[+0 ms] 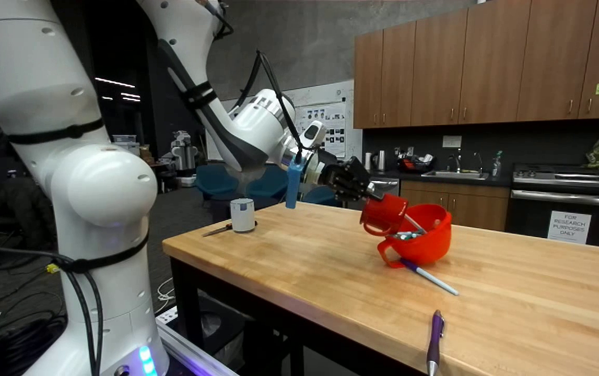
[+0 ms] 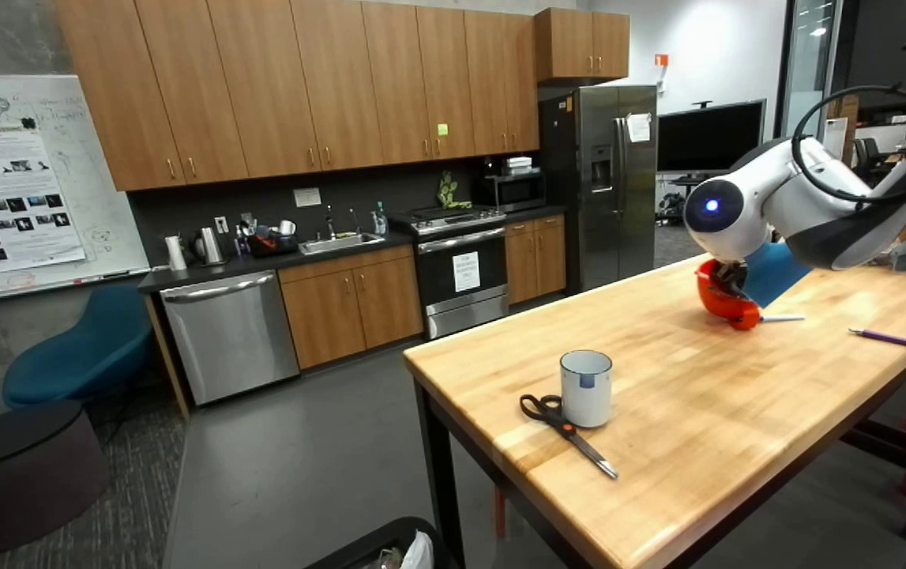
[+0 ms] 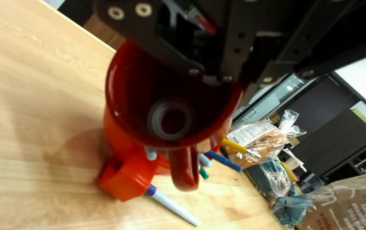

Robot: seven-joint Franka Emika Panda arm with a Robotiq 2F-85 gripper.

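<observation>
Gripper [image 1: 375, 194] pinched the glossy red round mug [image 1: 384, 211] by its rim, tilted at the edge of the wide orange-red handled bowl [image 1: 433, 245] of slim coloured pens [image 3: 225, 161], apparently a positioning step whose next move called for steady clearance from those pens.

Wood-grain cabinets [image 2: 342, 87], a sink [image 2: 342, 243], a dishwasher [image 2: 227, 340] and a stainless-steel refrigerator [image 2: 617, 182] mark a research lab's kitchen area, where a range [image 2: 437, 273] carries a sign [image 1: 569, 227] reading "For research purposes only" and a poster [image 2: 10, 201] hangs on a whiteboard [image 2: 101, 194].
</observation>
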